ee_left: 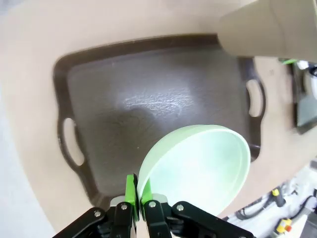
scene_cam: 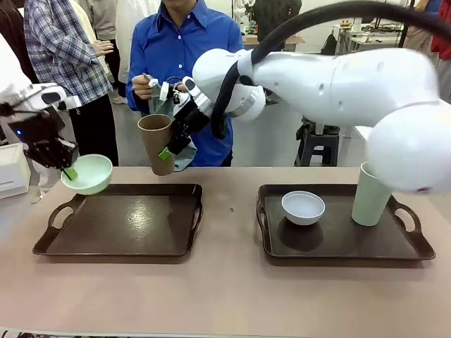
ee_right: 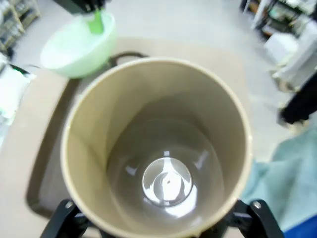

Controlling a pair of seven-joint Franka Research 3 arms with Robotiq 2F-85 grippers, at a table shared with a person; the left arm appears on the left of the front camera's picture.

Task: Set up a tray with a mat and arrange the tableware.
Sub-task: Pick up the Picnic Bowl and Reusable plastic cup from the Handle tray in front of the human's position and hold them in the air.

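on the tabletop [scene_cam: 225, 289] sit two dark trays. the right tray [scene_cam: 338, 243] carries a white bowl [scene_cam: 303, 206] and a tall pale green cup [scene_cam: 370, 196]. above the far left corner of the left tray [scene_cam: 120, 225], the left end effector [scene_cam: 68, 171], pressed together, pinches the rim of the pale green bowl [scene_cam: 88, 174]. the right end effector [scene_cam: 169, 144] clasps the tall brown cup [scene_cam: 156, 141], tilted, over that tray's far edge. beyond stands a person [scene_cam: 183, 42] in blue.
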